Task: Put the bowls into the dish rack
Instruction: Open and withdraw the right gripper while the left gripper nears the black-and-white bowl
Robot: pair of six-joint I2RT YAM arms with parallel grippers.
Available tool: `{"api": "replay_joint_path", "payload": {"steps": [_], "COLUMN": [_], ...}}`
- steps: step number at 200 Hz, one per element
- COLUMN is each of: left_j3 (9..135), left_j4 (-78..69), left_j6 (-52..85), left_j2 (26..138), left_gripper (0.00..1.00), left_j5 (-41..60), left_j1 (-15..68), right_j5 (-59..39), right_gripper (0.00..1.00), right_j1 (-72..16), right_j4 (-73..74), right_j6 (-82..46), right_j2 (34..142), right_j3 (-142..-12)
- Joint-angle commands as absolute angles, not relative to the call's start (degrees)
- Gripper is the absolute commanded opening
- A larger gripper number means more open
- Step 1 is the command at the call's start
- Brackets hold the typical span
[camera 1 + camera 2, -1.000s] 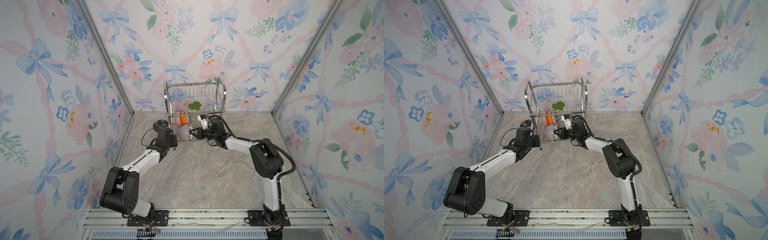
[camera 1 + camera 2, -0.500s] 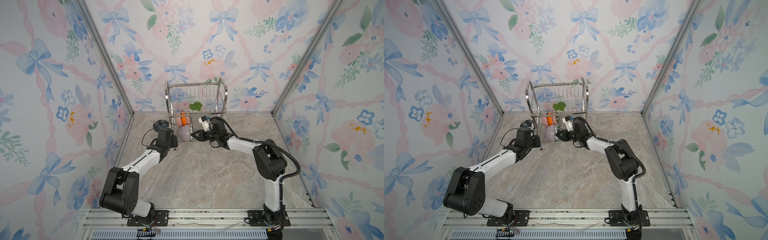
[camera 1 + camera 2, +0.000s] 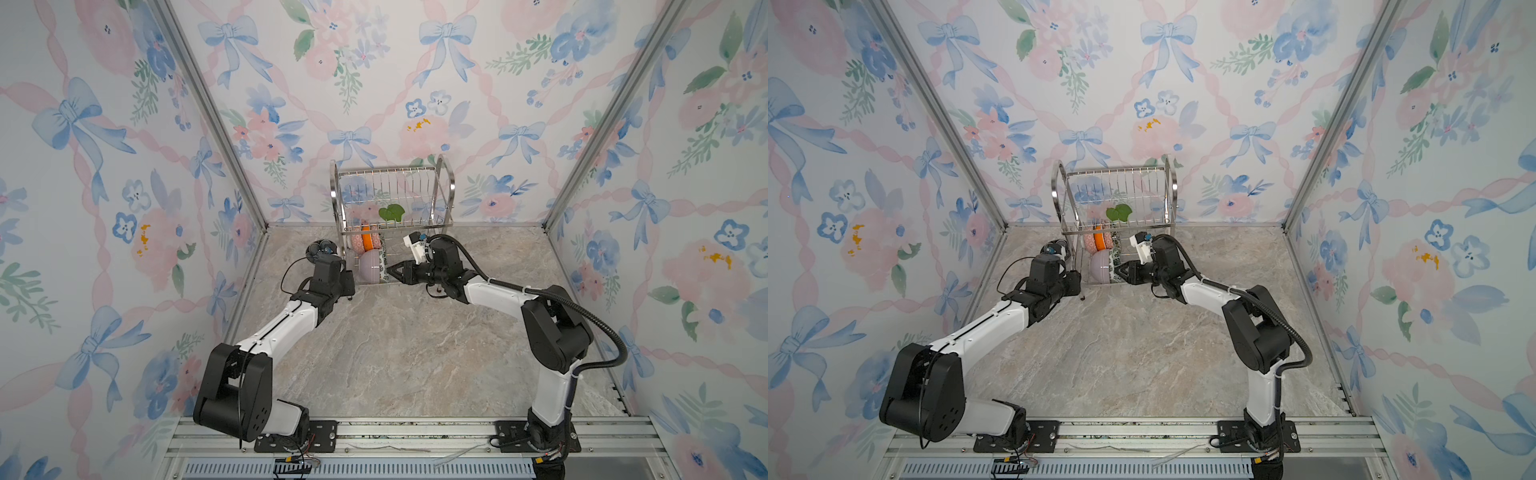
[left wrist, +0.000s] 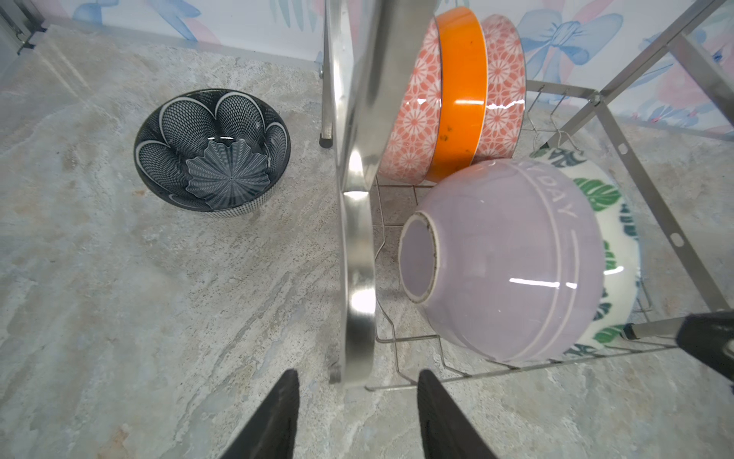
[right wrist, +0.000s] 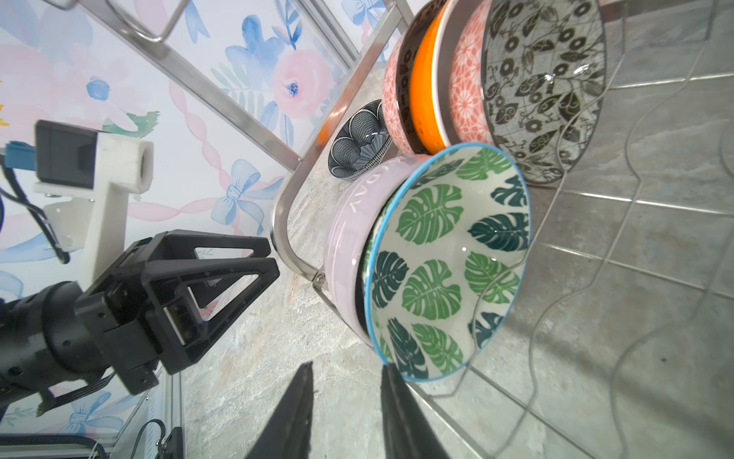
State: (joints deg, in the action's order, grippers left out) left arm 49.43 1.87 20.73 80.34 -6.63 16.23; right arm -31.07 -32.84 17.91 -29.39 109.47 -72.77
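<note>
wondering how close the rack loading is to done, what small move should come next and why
Probably swing the left tool toward the dark blue bowl. That bowl sits upright on the table, outside the dish rack, while the other five, like the lavender bowl, stand on edge inside it. The left tool is open, empty and on that bowl's side of the rack.

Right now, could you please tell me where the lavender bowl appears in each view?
In a top view: lavender bowl at the dish rack's near left corner.
In a top view: same corner.
Left wrist: large, foot toward camera.
Right wrist: mid-picture, against the leaf bowl.
Landmark: orange bowl just behind it.
</note>
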Motion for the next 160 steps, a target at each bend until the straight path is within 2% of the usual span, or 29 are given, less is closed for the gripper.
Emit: {"api": "replay_joint_path", "payload": {"steps": [1, 10, 16, 30, 34, 37, 65, 71, 102, 125, 136, 140, 160], "left_j3": [50.98, 50.81, 50.71, 50.46, 50.45, 50.37, 49.31, 48.83, 46.23, 45.16, 44.89, 44.98, 46.32], "left_j4": [4.01, 4.17, 4.35, 4.8, 4.96, 5.14, 6.94, 7.1, 8.84, 9.26, 9.23, 9.25, 8.98], "left_j6": [21.05, 21.26, 21.42, 21.62, 21.62, 21.69, 22.35, 22.62, 24.92, 27.75, 29.81, 30.58, 34.78], "left_j2": [78.05, 77.29, 76.65, 75.06, 74.65, 74.33, 70.96, 70.05, 63.94, 60.73, 60.91, 61.36, 66.23], "left_gripper": [0.56, 0.57, 0.65, 0.7, 0.82, 0.85, 0.9, 0.98, 0.98, 0.98, 0.98, 0.98, 0.98], "left_j5": [-7.08, -7.02, -6.88, -6.64, -6.55, -6.51, -5.55, -5.67, -8.12, -7.51, -5.75, -4.61, 0.84], "left_j1": [16.7, 16.67, 16.7, 16.69, 16.7, 16.7, 16.61, 16.6, 15.36, 10.94, 7.9, 6.74, 1.29], "right_j5": [-30.48, -30.37, -30.14, -29.53, -29.3, -29.16, -27.43, -27.11, -24.05, -21.6, -20.03, -19.23, -15.96], "right_gripper": [0.34, 0.36, 0.37, 0.39, 0.4, 0.41, 0.48, 0.5, 0.65, 0.86, 1.0, 0.97, 0.96], "right_j1": [-32.08, -32.16, -32.17, -32.41, -32.49, -32.58, -33.24, -33.42, -35.57, -36.78, -36.93, -37.12, -37.55], "right_j4": [18.56, 18.88, 19.02, 19.32, 19.31, 19.29, 18.8, 18.6, 15.13, 12.55, 11.48, 11.01, 8.66], "right_j6": [-30.8, -30.91, -30.91, -30.65, -30.5, -30.38, -29.45, -29.42, -25.86, -24.06, -23.46, -23.28, -21.6], "right_j2": [106.59, 105.74, 105.09, 103.56, 103.07, 102.75, 99.46, 98.72, 93.97, 89.82, 87.67, 86.87, 82.72], "right_j3": [-70.04, -68.96, -68.31, -66.65, -66.12, -65.84, -62.81, -62.14, -58.82, -56.37, -55.28, -54.89, -52.97]}}
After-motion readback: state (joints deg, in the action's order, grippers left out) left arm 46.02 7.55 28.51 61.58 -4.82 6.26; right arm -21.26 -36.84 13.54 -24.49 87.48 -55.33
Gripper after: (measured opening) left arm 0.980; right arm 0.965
